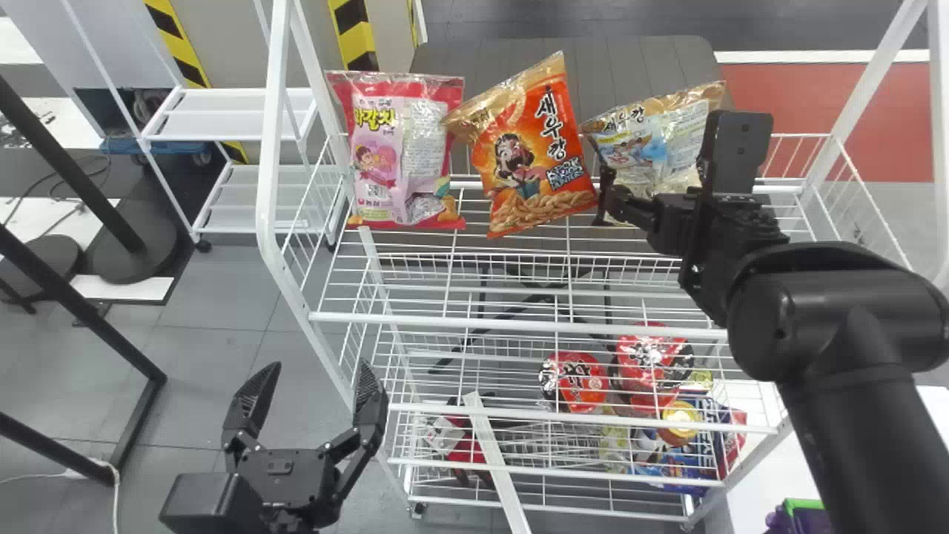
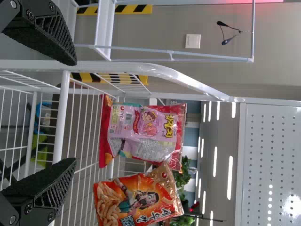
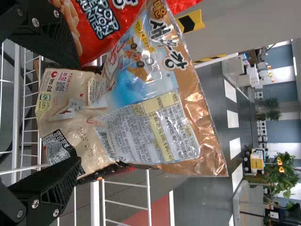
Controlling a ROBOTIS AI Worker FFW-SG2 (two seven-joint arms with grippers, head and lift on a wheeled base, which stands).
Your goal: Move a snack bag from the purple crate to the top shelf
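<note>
The beige and blue snack bag (image 1: 645, 144) leans at the right of the top shelf (image 1: 519, 322), beside the orange bag (image 1: 530, 152) and the pink bag (image 1: 400, 148). Around its lower part my right gripper (image 1: 609, 194) stands open. In the right wrist view the bag (image 3: 150, 113) lies between the spread fingers of my right gripper (image 3: 77, 114). My left gripper (image 1: 319, 371) is parked open, low at the shelf's left front; its own wrist view shows the left gripper (image 2: 75, 112) with nothing between its fingers. A corner of the purple crate (image 1: 797, 518) shows at bottom right.
Below are wire shelves with red cup packages (image 1: 574, 382) and other packaged goods. White rack posts (image 1: 276, 148) rise at both sides of the top shelf. A black stand (image 1: 81, 311) is at the left, a white cart (image 1: 222, 115) behind it.
</note>
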